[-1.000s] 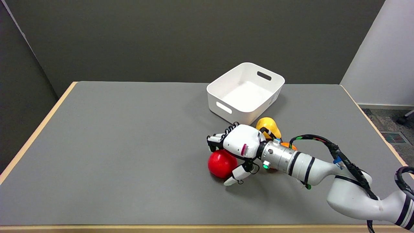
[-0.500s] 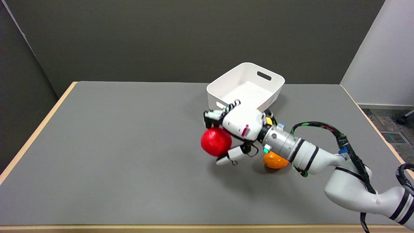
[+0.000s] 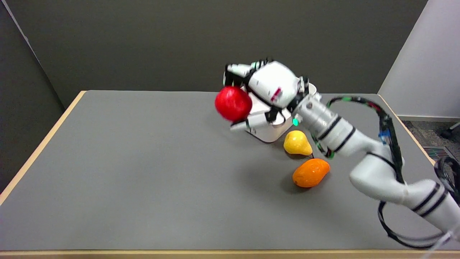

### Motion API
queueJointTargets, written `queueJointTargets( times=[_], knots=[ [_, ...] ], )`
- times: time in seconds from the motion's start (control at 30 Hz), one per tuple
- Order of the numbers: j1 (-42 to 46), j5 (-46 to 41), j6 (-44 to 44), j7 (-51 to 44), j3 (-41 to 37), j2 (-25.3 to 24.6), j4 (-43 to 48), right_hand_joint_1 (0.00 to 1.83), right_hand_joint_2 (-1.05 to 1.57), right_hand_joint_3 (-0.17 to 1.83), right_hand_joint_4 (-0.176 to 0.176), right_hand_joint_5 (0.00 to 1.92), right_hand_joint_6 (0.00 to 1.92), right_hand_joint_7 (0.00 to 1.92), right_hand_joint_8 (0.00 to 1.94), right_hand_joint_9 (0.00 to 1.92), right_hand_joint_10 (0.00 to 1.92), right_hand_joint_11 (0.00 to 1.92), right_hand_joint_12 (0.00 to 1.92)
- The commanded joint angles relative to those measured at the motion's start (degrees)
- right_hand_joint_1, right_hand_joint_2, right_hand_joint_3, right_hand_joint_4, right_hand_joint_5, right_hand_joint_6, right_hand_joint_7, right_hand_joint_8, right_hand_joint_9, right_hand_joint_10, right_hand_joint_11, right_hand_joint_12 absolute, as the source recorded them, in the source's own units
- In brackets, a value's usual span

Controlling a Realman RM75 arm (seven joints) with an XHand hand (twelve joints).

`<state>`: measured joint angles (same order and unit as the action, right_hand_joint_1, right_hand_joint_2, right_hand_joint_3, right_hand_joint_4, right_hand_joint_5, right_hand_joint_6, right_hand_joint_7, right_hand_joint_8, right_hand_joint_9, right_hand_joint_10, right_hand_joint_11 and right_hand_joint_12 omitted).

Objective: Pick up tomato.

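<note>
Head view: the right hand is in the air above the grey table, and it grips the red tomato between the upper fingers and the thumb below. The tomato is held at the fingertips, clear of the table. Behind the fingers, mostly hidden by the hand, stands a white bin. Below the wrist lie a yellow pear and an orange fruit, near each other.

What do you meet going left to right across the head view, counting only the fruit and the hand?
Tomato → right hand gripping it → yellow pear → orange fruit. The pear and orange fruit overlap slightly in horizontal span; order is by their centres.
</note>
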<state>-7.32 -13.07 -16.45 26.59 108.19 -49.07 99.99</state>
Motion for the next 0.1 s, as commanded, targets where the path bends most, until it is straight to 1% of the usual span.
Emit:
queueJointTargets(
  times=[0.03,0.1],
  knots=[
    [-25.6,-2.3,5.2,-0.1,2.8,-2.3,-21.5,1.16,1.14,0.27,-0.077,0.58,1.58,0.85,1.32,0.85,1.34,0.73,1.73],
    [-28.4,-2.3,5.2,-0.1,4.1,-2.7,-26.4,1.16,1.14,0.26,-0.078,0.58,1.59,0.85,1.33,0.85,1.34,0.73,1.72]
  ],
)
